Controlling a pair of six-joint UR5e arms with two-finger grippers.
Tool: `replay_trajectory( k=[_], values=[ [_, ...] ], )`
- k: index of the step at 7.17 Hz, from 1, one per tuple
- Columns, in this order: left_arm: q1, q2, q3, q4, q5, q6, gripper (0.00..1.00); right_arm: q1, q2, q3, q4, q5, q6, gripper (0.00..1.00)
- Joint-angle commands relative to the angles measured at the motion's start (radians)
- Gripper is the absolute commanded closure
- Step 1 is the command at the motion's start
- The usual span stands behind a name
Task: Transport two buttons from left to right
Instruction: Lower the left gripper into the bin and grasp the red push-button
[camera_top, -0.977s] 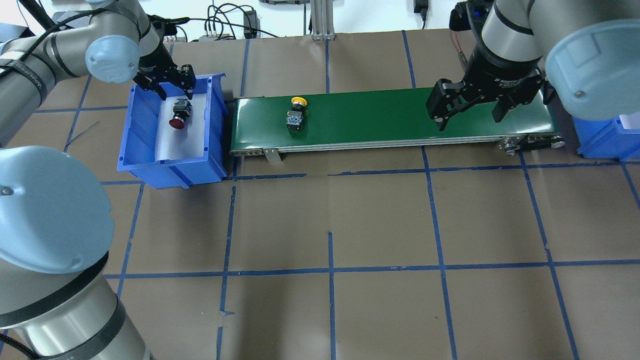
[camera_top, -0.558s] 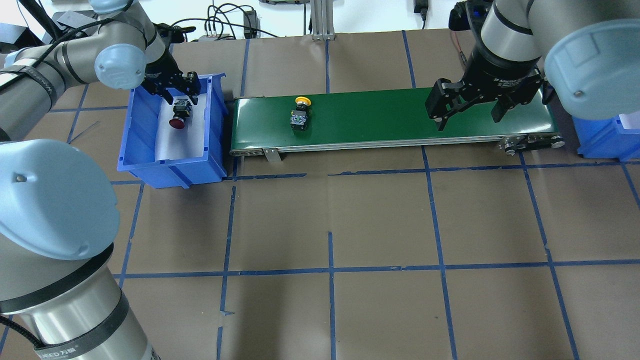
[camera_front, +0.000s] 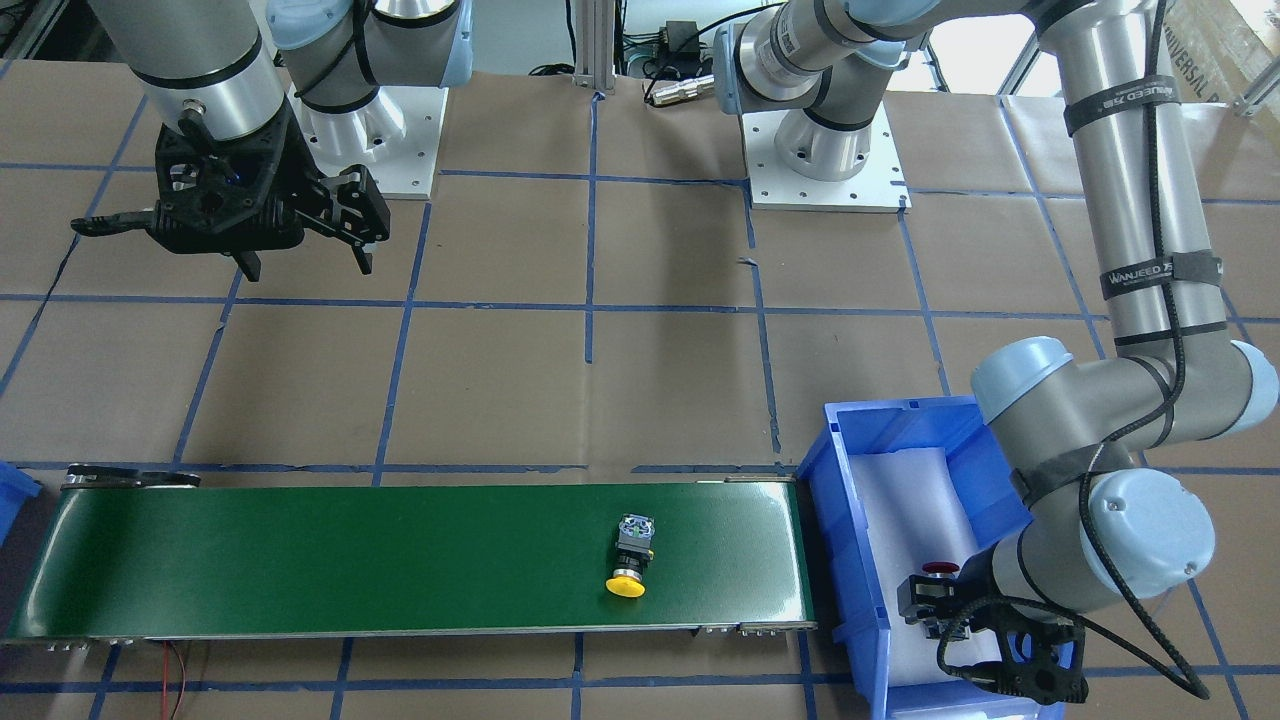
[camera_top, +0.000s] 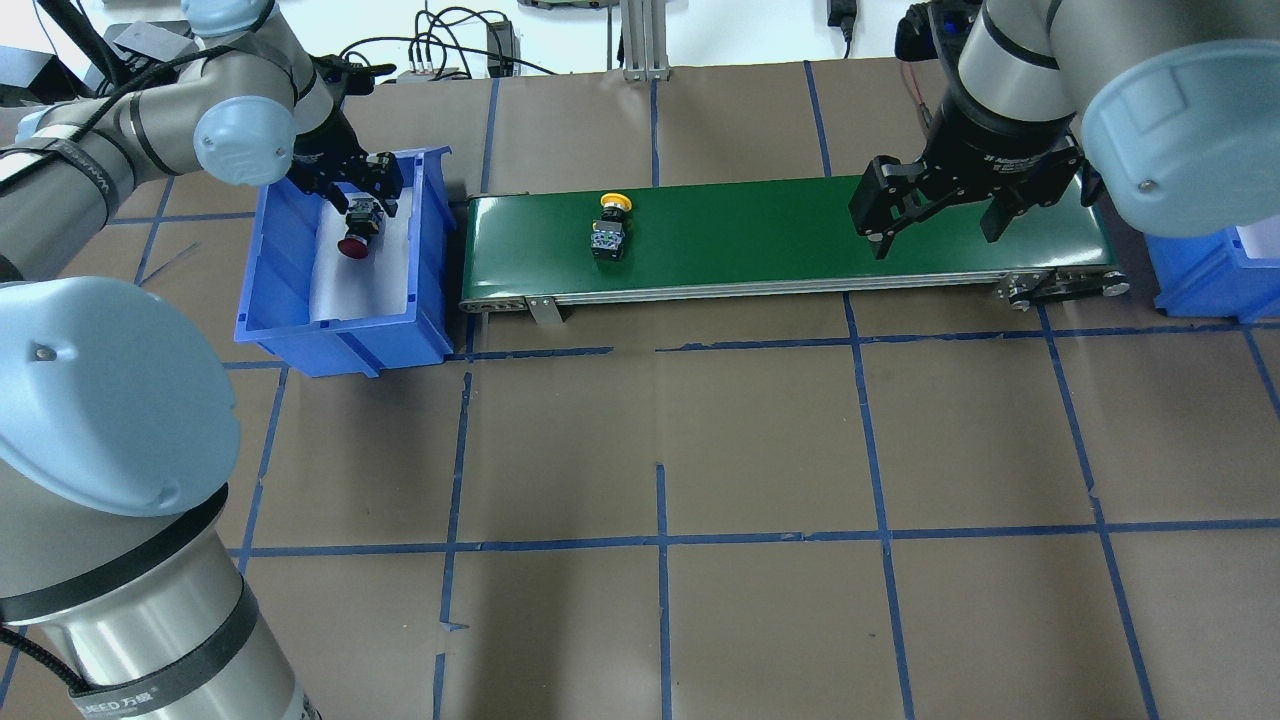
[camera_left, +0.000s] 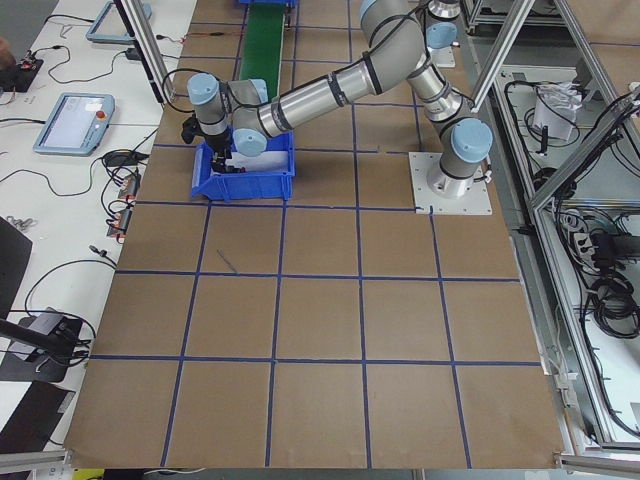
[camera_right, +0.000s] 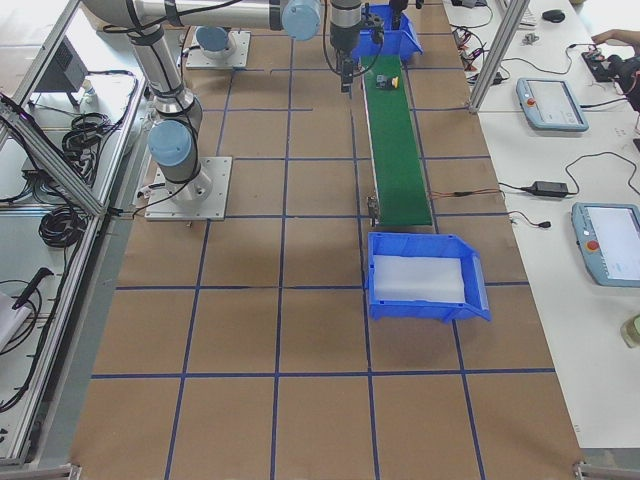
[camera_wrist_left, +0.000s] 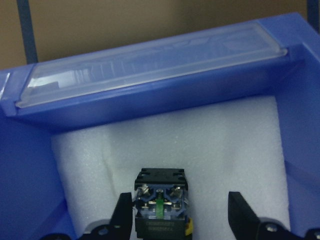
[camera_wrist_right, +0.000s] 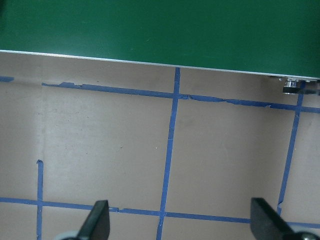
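The red button (camera_top: 358, 230) lies on its side on white foam in the left blue bin (camera_top: 340, 335), red cap toward the robot. My left gripper (camera_top: 358, 192) is open and low in the bin. In the left wrist view (camera_wrist_left: 181, 220) its fingers stand on both sides of the button's grey-green base (camera_wrist_left: 160, 210), with a gap on the right side. The yellow button (camera_top: 610, 228) lies on the green conveyor belt (camera_top: 800, 230), left of the middle, and also shows in the front-facing view (camera_front: 632, 560). My right gripper (camera_top: 940, 232) is open and empty above the table, on my side of the belt.
A second blue bin (camera_top: 1200, 275) with a white foam liner stands past the belt's right end; it also shows in the exterior right view (camera_right: 425, 280). Brown paper with blue tape lines (camera_top: 660, 540) covers the table. Cables (camera_top: 450, 50) lie at the far edge.
My left gripper has moved down over the red button in the bin. The yellow button has shifted a little to the right along the belt. The right gripper has barely moved.
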Motion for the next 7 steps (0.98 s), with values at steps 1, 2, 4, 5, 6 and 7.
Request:
replay_trajectory(
  k=[1,2,4,5,6,7],
  values=[
    [0.0,-0.002,-0.003,0.0,0.0,0.007,0.3,0.0,-0.002,0.001,-0.002,0.0,-0.003,0.0],
    [0.0,0.0,-0.003,0.0,0.002,0.007,0.31,0.0,-0.004,0.001,-0.002,0.0,-0.005,0.0],
    [0.0,0.003,0.0,-0.001,0.0,0.005,0.31,0.0,-0.002,0.001,-0.002,0.0,-0.006,0.0],
    [0.0,0.009,0.0,0.0,0.0,0.005,0.3,0.0,-0.002,0.001,-0.002,0.0,-0.006,0.0],
    [0.0,0.014,0.0,-0.001,0.0,0.005,0.3,0.0,-0.002,-0.001,-0.002,0.0,0.0,0.0],
    [-0.001,0.009,0.0,-0.001,-0.001,0.005,0.3,0.0,-0.002,-0.001,-0.002,0.0,0.0,0.0]
  ],
)
